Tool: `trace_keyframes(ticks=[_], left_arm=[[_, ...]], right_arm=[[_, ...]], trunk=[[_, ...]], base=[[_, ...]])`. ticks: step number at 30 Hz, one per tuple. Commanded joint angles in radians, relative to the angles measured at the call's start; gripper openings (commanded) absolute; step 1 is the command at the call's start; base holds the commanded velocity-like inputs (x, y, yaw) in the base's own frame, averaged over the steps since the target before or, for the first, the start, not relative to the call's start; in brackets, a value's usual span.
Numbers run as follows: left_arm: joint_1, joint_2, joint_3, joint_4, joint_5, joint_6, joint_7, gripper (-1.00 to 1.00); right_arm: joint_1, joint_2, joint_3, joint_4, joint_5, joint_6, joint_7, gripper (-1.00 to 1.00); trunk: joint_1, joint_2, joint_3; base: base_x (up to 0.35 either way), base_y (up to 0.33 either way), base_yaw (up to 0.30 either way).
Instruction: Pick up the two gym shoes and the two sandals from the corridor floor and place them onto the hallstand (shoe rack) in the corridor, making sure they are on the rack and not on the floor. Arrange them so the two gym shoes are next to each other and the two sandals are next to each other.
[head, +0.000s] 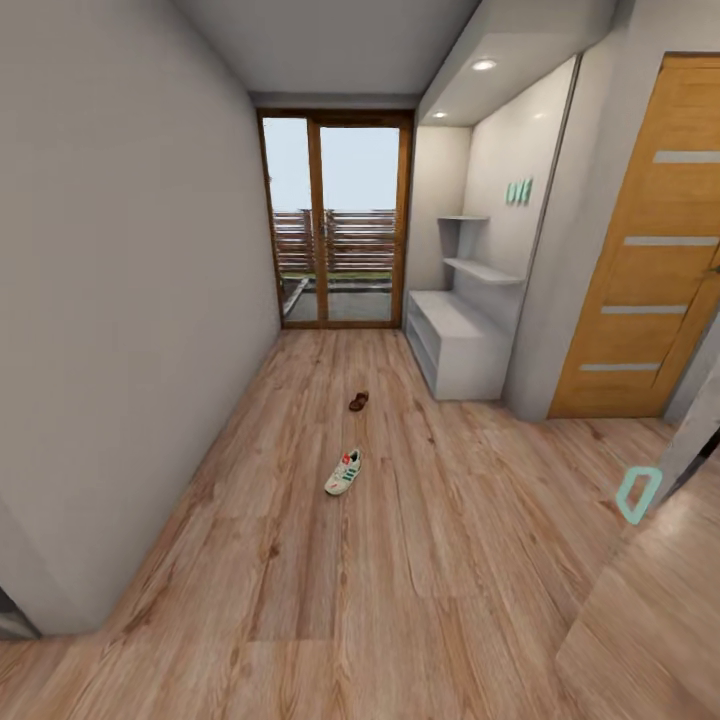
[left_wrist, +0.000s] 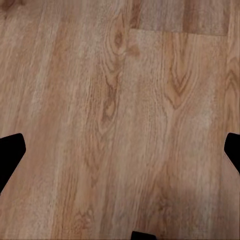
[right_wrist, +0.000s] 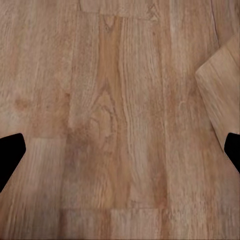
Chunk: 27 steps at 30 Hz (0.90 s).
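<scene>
One gym shoe (head: 343, 473) lies on the corridor floor (head: 420, 560) well ahead, long axis toward the sandal (head: 358, 401) beyond, bench (head: 455, 345) far right; both grippers wide, empty, neither arm nearer.

Black tool fingers (left_wrist: 10, 155) flank each wrist view's edges.

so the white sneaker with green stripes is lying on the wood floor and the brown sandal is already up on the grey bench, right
Not quite. The white lace-up sneaker with green stripes does lie on the brown wood-plank floor, but the dark reddish-brown sandal is on the floor too, farther down the corridor, short of the pale-grey low bench. The head view shows it.
</scene>
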Motion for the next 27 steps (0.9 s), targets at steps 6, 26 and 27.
trace_keyframes(ticks=[6, 26, 27], left_arm=[[-0.001, 0.0, 0.0, 0.001, 0.007, -0.004, -0.001, 1.0], [-0.001, 0.0, 0.0, 0.001, 0.007, -0.004, -0.001, 1.0], [-0.001, 0.0, 0.0, 0.001, 0.006, -0.004, -0.001, 1.0]], right_arm=[[-0.001, 0.0, 0.0, 0.0, 0.007, -0.002, -0.005, 1.0], [-0.001, 0.0, -0.007, 0.001, 0.006, -0.001, -0.002, 1.0], [-0.001, 0.0, -0.007, 0.0, 0.005, -0.001, -0.002, 1.0]], trunk=[[0.001, 0.0, -0.001], [0.001, 0.0, -0.001], [0.001, 0.0, -0.001]], base=[[0.339, 0.0, 0.0], [0.339, 0.0, 0.0], [0.339, 0.0, 0.0]])
